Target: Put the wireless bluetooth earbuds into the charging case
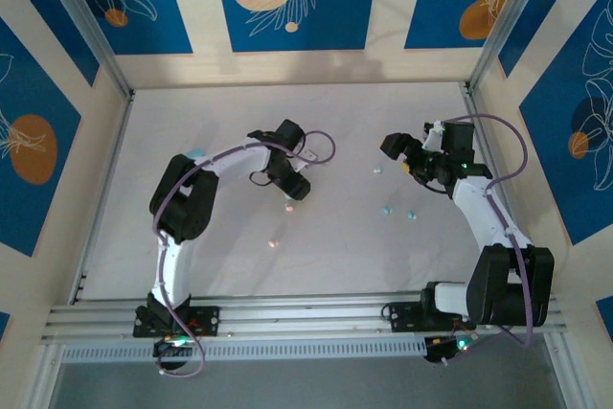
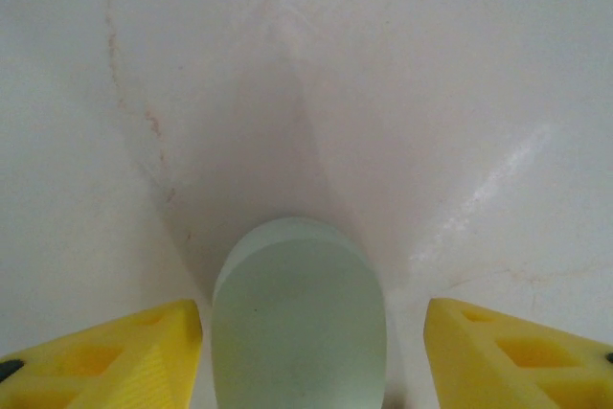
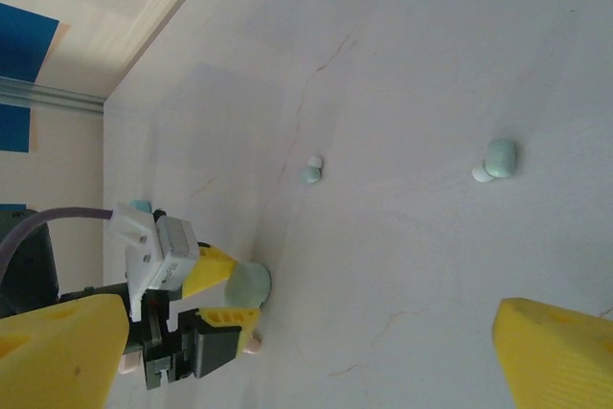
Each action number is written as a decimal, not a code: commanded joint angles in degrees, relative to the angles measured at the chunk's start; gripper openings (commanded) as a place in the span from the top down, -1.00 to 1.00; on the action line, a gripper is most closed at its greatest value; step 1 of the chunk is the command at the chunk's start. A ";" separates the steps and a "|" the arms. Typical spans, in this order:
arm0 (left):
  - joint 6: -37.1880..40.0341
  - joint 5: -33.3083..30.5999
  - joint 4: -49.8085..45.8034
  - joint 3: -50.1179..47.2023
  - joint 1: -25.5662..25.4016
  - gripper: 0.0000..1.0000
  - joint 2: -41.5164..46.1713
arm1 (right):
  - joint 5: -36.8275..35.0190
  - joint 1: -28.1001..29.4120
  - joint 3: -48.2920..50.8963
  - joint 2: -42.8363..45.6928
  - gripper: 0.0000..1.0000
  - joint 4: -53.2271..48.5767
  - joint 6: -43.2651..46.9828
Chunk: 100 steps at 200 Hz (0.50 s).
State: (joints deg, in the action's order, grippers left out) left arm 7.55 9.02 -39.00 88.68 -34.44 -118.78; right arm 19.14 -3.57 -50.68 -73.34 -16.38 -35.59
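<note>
Earbuds (image 3: 500, 160), tiny mint plastic beads, loose on white desk (image 3: 431, 45). I see left tool (image 2: 313, 308) half-open astride mint pebble-shaped case (image 2: 299, 332), not gripping; right tool (image 3: 311, 328) wide, empty.

Bright, even light falls from above onto the pale tabletop (image 1: 287, 112), so the arms cast only faint, soft-edged shadows. The overhead view is mildly soft, and the small pieces lying there are fuzzy specks. In the left wrist view the mint pebble-shaped case (image 2: 299, 332) sits too close for focus. A broad grey shadow fans out beyond it, beside a pale glare streak. In the right wrist view the fingers (image 3: 560, 356) of the right gripper (image 3: 311, 332) are blurred.
</note>
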 commanded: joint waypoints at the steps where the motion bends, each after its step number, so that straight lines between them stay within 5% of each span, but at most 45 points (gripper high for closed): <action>1: -2.81 2.34 -3.45 3.25 1.66 -0.24 1.93 | 1.61 -0.38 -0.72 0.38 -0.96 -0.93 0.70; 100: -6.75 1.14 -5.91 4.54 1.51 -0.42 -0.88 | 2.01 -0.47 -0.13 0.22 -0.96 -0.67 0.36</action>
State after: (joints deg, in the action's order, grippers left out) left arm 1.76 9.82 -43.07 91.57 -32.86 -118.78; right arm 19.75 -3.77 -50.68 -73.34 -16.38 -35.62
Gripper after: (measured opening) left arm 0.699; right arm 0.981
